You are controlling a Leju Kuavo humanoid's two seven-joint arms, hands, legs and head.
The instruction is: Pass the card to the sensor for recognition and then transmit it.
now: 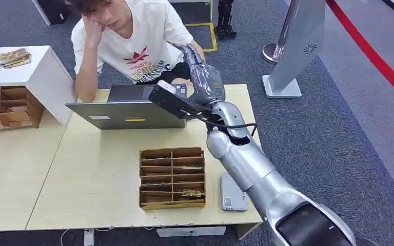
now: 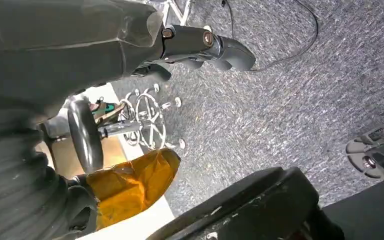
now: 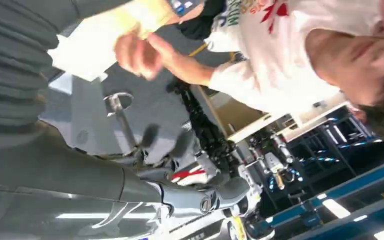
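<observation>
Head view: the right arm reaches across the worktop (image 1: 97, 174) to its far edge. The right hand (image 1: 199, 72) is raised there, just in front of the seated person (image 1: 133, 36).

- Card (image 1: 180, 91): I cannot make it out. The small blue-and-white piece at the far edge, under the right hand, is a sticker on the laptop.
- The person's hand (image 3: 139, 54) is blurred in the right wrist view, close to where the robot's hand points.
- Right fingers: I cannot tell if they hold the card. In the head view the hand shows from behind, and the wrist view shows little more than the forefinger and other fingertips.
- Left hand (image 2: 205, 42): hangs over the carpet, fingers loosely spread, holding nothing.
- Sensor (image 1: 233, 193): the flat grey pad at the near right edge, well apart from the right hand. The divided box (image 1: 172, 178) stands just beside it.

Judgement: with the hand at the person and far from the sensor, the step in hand looks like the hand-over, the last part of the task.

Next move calls for:
- Keep the hand steady until the person has a grip on the card.
- If the fingers hold the card, spread them.
- Draw the arm back high enough to clear the laptop lid.
</observation>
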